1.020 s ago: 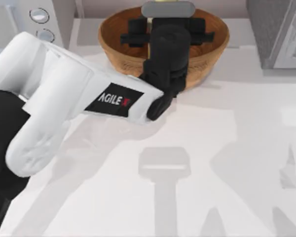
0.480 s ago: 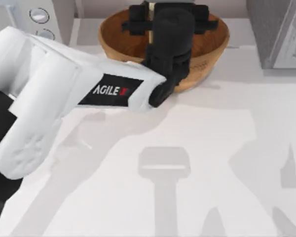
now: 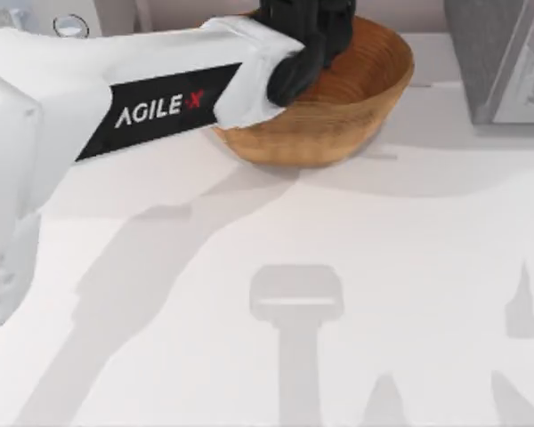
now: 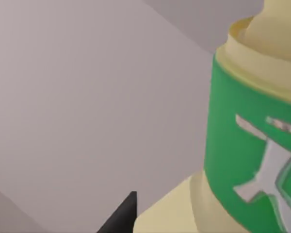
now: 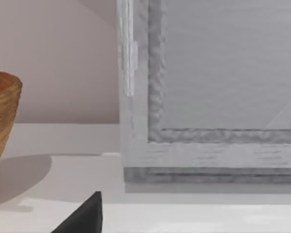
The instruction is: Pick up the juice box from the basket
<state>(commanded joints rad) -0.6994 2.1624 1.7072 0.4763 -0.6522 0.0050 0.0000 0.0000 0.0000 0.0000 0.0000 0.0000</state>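
The table (image 3: 338, 267) is seen from above. The juice box (image 4: 252, 145) is viewed very closely from the left wrist. The basket (image 3: 338, 107) is shared with the right wrist view, seen sideways.

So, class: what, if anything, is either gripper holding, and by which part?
The juice box is held between the left gripper's fingers.

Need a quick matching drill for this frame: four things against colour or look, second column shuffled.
1. juice box
2. basket
3. left arm
4. panelled unit at the table's right

A. brown, ribbed
B. grey
C. white with a black label
D. green band on cream

Pairs: 1-D, 2-A, 3-C, 4-B
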